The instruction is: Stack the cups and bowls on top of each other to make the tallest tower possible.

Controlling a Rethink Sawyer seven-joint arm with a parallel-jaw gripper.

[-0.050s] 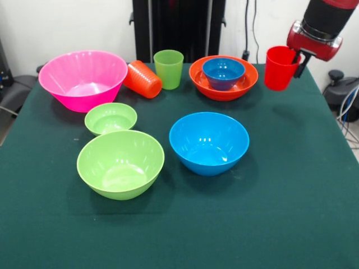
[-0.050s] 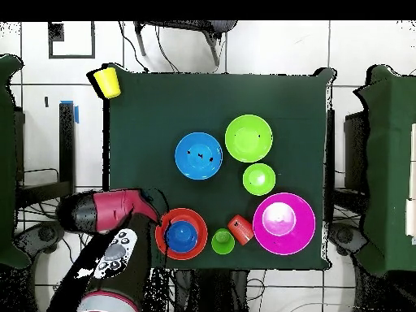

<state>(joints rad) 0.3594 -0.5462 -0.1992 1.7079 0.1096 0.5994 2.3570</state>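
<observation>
My claw (image 1: 295, 56) holds the red cup (image 1: 279, 68) upright above the table; the small dark blue bowl (image 1: 223, 73), nested in the orange bowl (image 1: 197, 78), lies just beside it, lower.

Small dark blue bowl (image 1: 223, 73) nests in the orange bowl (image 1: 202, 83); red cup (image 1: 280, 68) hangs upright, lifted.

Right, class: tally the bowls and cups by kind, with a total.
Bowls: 6 (pink, wide orange, large blue, large green, small dark blue, small green)
Cups: 4 (red, orange, light green, yellow)
Total: 10
</observation>
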